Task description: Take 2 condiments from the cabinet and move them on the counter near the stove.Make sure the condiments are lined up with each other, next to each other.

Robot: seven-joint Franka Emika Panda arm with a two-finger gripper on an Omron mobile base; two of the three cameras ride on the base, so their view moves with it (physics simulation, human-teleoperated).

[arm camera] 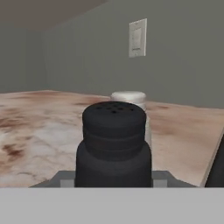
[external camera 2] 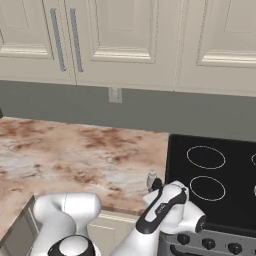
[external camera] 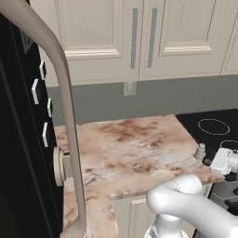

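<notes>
Gripping the black shaker (arm camera: 113, 146), the tool (external camera 2: 159, 189) hangs low over the counter (external camera 2: 75, 150) at its front edge, just beside the stove (external camera 2: 220, 180). In the hand view the pale shaker (arm camera: 131, 99) stands right behind the black one, at about one o'clock from it. A wall outlet (external camera 2: 115, 94) sits at twelve o'clock.

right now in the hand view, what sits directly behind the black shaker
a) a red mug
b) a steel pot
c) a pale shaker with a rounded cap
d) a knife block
c: in the hand view the black shaker fills the foreground, and the rounded top of a pale shaker peeks out just behind it, standing on the marbled counter before the grey wall with its outlet.
</notes>
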